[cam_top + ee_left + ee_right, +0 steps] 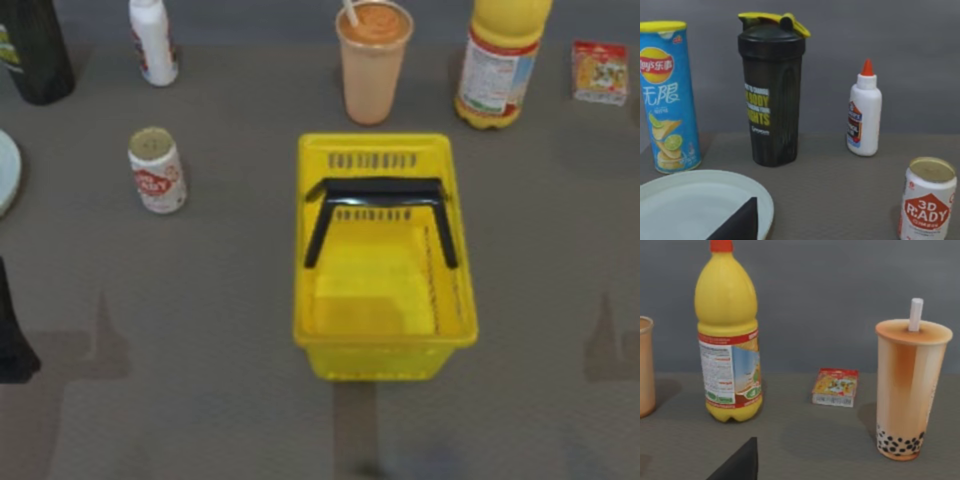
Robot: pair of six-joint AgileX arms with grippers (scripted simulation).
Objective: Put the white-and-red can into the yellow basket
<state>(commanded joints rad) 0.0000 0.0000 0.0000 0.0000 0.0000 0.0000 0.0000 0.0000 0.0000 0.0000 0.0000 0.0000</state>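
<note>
Left jaws: only a dark wedge of them shows at the edge of the left wrist view; cannot tell whether spread or pressed together. Nothing seen held. Left arm (12, 330) sits at the table's left edge in the top view.

Right jaws: the same dark wedge in the right wrist view, state cannot be told. The right arm is out of the top view.

White-and-red can (157, 170) (927, 200): upright on the table (200, 400), ahead of the left jaws and off to one side, apart from them. Dull metal top, red badge on the white wall. Untouched, outside the basket.

Yellow basket (300, 250): mid-table, well apart from the can toward the right jaws' side. Black handle (380, 188) raised across its far half. Inside looks bare.

Close under the left jaws: a white plate (5, 170) (690, 200).

Farther ahead of the left jaws, in a row at the back:
- blue chips tube (667, 95)
- black shaker bottle (35, 50) (771, 95), yellow lid
- white glue bottle (153, 40) (864, 112), red tip, behind the can

Ahead of the right jaws, all standing apart:
- yellow bottle (500, 60) (730, 340), red cap
- small red box (600, 72) (835, 386), lying flat
- bubble tea cup (373, 60) (910, 390) with a straw, to the right of the small red box
</note>
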